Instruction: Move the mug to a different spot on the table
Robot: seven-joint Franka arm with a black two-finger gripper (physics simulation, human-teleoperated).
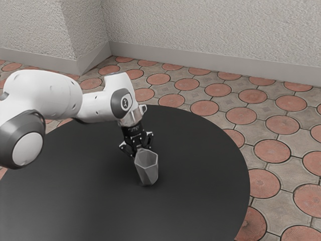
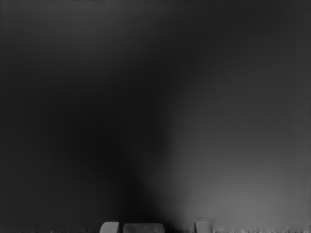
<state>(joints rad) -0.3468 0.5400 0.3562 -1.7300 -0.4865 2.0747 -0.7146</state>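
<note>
A grey faceted mug [image 1: 146, 168] stands on the round black table [image 1: 200, 165], near its middle. My black gripper [image 1: 139, 148] hangs just over the mug's rim on the side toward the exterior view's left, pointing down. Its fingers stand apart and it is open. In the wrist view the two fingertips [image 2: 109, 227] show with a grey piece of the mug [image 2: 143, 228] between them, close to one finger and apart from the other. Beyond them lies the dark tabletop [image 2: 155, 107].
The table's edge curves round at the exterior view's right, above a floor of round terracotta tiles [image 1: 281, 125]. A white wall [image 1: 200, 25] runs along the back. My white arm [image 1: 60, 100] reaches in from the exterior view's left.
</note>
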